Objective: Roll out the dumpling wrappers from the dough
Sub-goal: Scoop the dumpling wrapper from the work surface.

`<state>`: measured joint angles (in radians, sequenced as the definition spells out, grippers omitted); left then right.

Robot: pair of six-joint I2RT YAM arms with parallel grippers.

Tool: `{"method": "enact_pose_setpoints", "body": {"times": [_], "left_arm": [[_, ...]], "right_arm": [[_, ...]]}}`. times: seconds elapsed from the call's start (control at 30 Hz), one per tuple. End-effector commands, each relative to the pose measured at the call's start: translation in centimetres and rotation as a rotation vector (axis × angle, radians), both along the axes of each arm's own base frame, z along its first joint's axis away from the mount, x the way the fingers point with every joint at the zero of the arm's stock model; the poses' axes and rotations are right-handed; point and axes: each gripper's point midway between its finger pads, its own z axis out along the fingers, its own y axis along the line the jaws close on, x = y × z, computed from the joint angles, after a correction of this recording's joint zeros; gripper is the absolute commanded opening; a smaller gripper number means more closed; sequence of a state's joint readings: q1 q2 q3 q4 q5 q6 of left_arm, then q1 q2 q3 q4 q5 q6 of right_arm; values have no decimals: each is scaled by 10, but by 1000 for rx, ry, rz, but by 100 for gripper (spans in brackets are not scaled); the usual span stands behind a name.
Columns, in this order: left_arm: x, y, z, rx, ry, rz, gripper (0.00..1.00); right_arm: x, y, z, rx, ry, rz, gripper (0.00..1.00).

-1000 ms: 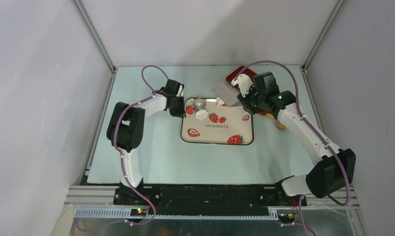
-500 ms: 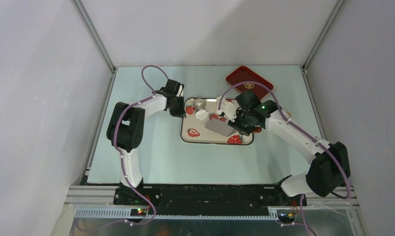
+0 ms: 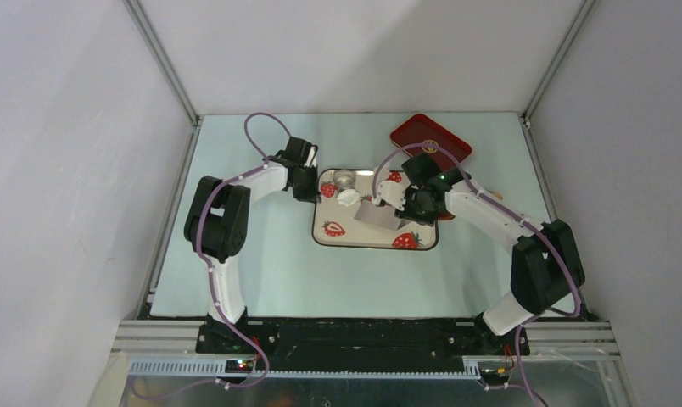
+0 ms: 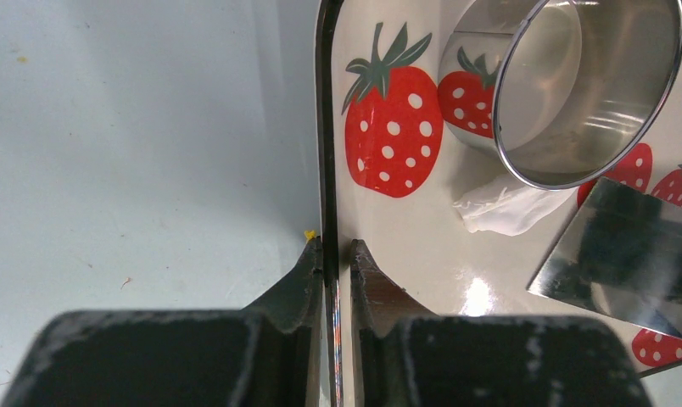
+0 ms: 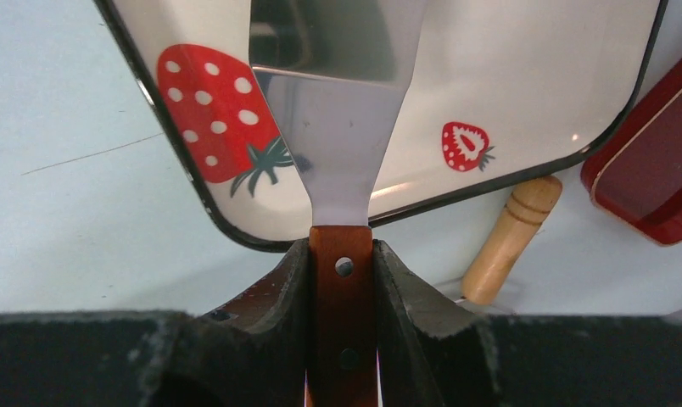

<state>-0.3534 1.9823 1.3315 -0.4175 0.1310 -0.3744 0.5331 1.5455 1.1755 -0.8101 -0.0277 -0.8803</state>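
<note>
Bracing the white strawberry-printed rectangular tray (image 4: 397,246): the left gripper (image 4: 333,250) has its jaws pinched together on the tray's thin dark rim, bottom centre of the left wrist view.

Dough (image 4: 503,208): a small matte white lump with a ragged, crumpled outline. It lies on the tray right of centre in that view, just below the shiny silver round cup (image 4: 575,110). Cannot tell whether it touches the cup. In the top view it sits in the tray's upper left part. No flattened wrappers are visible anywhere.

Right gripper (image 5: 341,254): clamped on the red-brown wooden handle (image 5: 342,314) of a flat steel scraper. Its blade (image 5: 346,127) reaches up the frame over the tray's glossy surface. From above, the blade is near the tray's centre, just right of the dough and apart from it.

Also seen, right of the right wrist view: a pale wooden rounded handle (image 5: 511,242) on the table and the corner of a dark red tray (image 5: 651,182).

Handling, as judged:
- The lump looks light, soft and probably tacky. It will likely dent under any pinch and smear on steel.
- The tray's glaze looks slick, so the dough may skid ahead of the blade rather than ride onto it.
- Best approach is the blade edge low and flat, sliding under the thick middle rather than the thin torn fringe.
- The cup behind the dough could serve as a backstop.
</note>
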Motion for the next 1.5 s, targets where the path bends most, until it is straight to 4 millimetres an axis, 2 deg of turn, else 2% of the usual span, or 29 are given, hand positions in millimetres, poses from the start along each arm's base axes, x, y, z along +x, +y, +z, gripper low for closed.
{"method": "enact_pose_setpoints", "body": {"times": [0.0,0.3,0.57,0.8,1.0,1.3,1.47], "left_arm": [[-15,4,-22,73,52,-31,0],[-15,4,-22,77,50,-32,0],[-14,4,-21,75,47,-32,0],[-14,4,-21,75,47,-34,0],[-14,4,-21,76,47,-33,0],[-14,4,-20,78,44,-33,0],[-14,3,-21,81,44,-35,0]], "right_arm": [[32,5,8,-27,-70,73,0],[48,10,4,-10,-38,100,0],[52,26,14,75,-51,87,0],[44,41,17,143,-59,91,0],[24,49,24,185,-77,113,0],[9,50,35,204,-77,107,0],[5,41,34,151,-79,97,0]]}}
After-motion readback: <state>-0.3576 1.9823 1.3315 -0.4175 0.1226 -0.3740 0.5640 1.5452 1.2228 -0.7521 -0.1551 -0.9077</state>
